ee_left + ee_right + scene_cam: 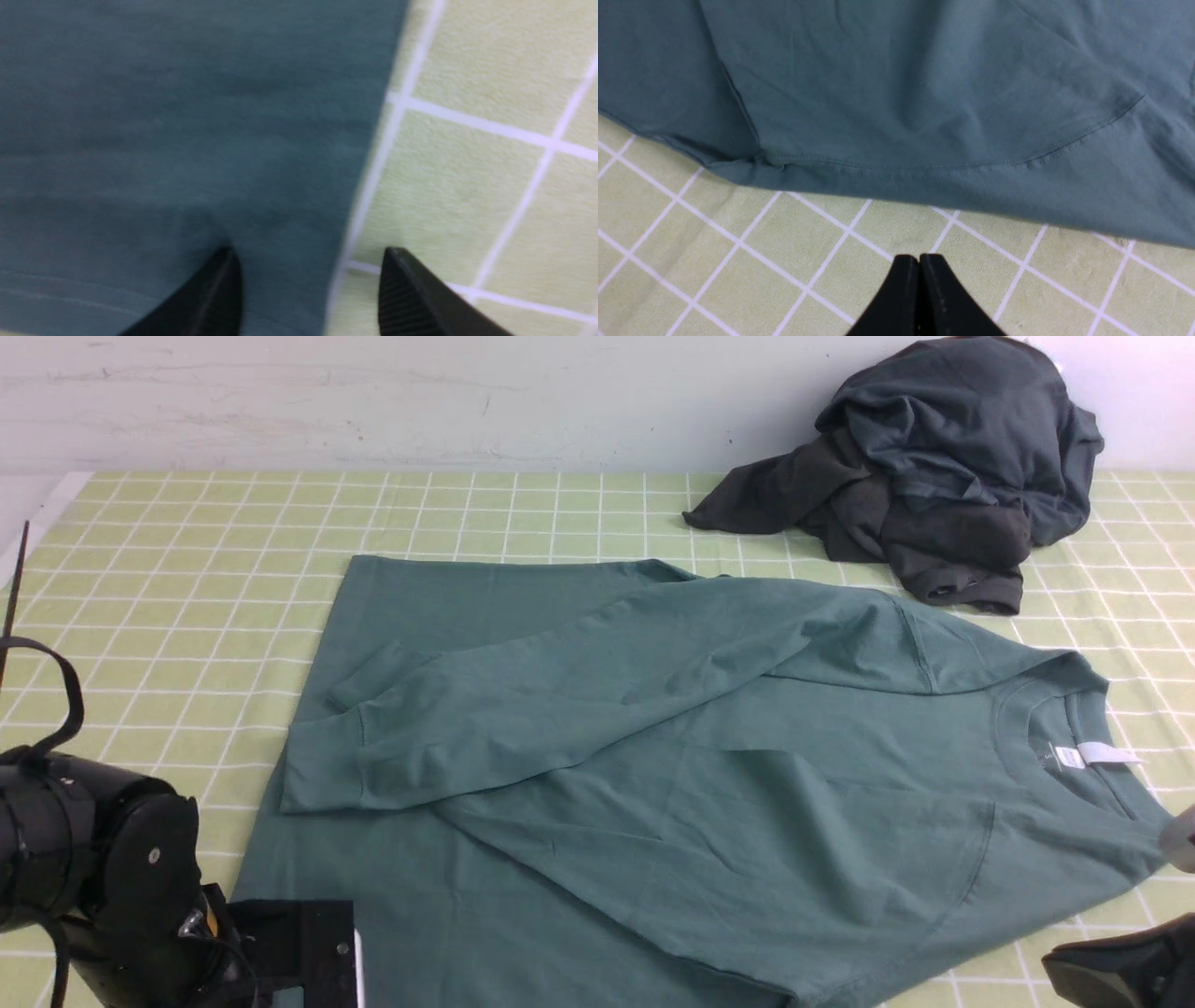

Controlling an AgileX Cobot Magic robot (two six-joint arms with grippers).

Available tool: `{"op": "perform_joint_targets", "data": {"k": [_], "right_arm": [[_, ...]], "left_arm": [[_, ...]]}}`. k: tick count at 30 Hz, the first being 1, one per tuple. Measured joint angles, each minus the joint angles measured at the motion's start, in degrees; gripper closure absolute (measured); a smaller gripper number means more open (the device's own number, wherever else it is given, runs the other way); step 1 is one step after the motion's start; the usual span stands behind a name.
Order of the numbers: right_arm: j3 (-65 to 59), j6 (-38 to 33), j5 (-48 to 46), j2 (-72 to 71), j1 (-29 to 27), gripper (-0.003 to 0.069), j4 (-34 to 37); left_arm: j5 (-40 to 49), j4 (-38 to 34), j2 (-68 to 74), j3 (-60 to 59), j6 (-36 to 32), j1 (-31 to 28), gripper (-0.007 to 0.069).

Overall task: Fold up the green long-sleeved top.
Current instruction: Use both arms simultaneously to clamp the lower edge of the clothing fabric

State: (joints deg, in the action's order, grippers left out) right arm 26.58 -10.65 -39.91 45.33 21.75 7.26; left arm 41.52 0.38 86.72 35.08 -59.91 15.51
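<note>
You see a white neck tag (1104, 752) sewn inside the collar (1046, 705), with a smaller grey label (1065, 758) beside it. Any print is too small to read.

The green long-sleeved top (653, 821) lies spread flat on a pale green checked tablecloth (187, 569), collar toward your right and hem toward your left. One sleeve (579, 700) is folded across the chest, and its cuff (322, 767) rests near the hem. A heap of dark clothes (943, 476) sits at the far right.

Your left gripper (308, 280) has its jaws wide apart and empty, straddling the top's edge. That view is blurred, so contact with the fabric is perhaps there but unclear. Your right gripper (919, 261) has its jaws pressed together, gripping nothing, over bare tablecloth just beside the top.
</note>
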Motion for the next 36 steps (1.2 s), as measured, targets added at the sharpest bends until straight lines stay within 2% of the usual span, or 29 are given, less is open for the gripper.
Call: {"op": "perform_joint_targets", "data": {"k": [1,5,6,8,10,11,12,16,17,20,23,27,31,36], "right_arm": [[0.0,0.0,0.0,0.0,0.0,0.0666,0.0],[0.0,-0.2,0.0,-0.1,0.0,0.0666,0.1],[0.0,-0.3,0.0,-0.1,0.0,0.0666,0.1],[0.0,-2.1,0.0,-0.3,0.0,0.0666,0.9],[0.0,-5.7,0.0,-0.7,0.0,0.0666,2.9],[0.2,-9.3,0.1,-1.1,0.0,0.0666,4.8],[0.3,-10.1,0.1,-1.1,0.0,0.0666,5.1],[3.3,-27.9,1.7,0.2,0.0,0.066,11.2],[4.5,-32.5,2.4,1.7,0.0,0.0647,11.4],[6.2,-38.9,3.4,5.8,0.0,0.0602,10.7],[7.5,-46.1,5.2,16.0,0.1,0.0473,4.1],[7.5,-49.5,5.7,25.7,0.1,0.038,-7.6],[7.5,-49.4,7.4,34.8,0.1,0.0362,-19.8],[7.7,-44.4,13.3,42.5,0.1,0.0364,-29.5]], "left_arm": [[-0.6,0.1,0.0,-0.1,0.0,0.0,0.0264],[-2.4,2.1,-0.8,-0.4,1.6,0.1,0.0431],[-2.9,2.3,-0.8,-0.4,1.8,0.1,0.044],[-4.5,3.1,-3.0,-0.2,4.9,0.1,0.0552],[-3.8,2.8,-6.5,0.4,8.4,0.1,0.0599],[-3.3,2.4,-8.5,1.0,11.5,0.1,0.0612],[-3.2,2.4,-8.9,1.1,12.0,0.1,0.0613],[-0.6,1.6,-15.8,2.1,22.9,0.1,0.0618],[0.1,1.5,-16.8,2.1,24.3,0.1,0.0618],[1.1,1.5,-18.0,2.1,27.5,0.1,0.0618],[1.3,1.1,-18.5,2.1,29.7,0.1,0.0618],[1.4,0.9,-18.5,2.1,31.6,0.1,0.0618],[1.4,0.7,-18.6,2.1,33.3,0.1,0.0618],[1.4,0.7,-18.6,2.1,34.2,0.1,0.0618]]}}
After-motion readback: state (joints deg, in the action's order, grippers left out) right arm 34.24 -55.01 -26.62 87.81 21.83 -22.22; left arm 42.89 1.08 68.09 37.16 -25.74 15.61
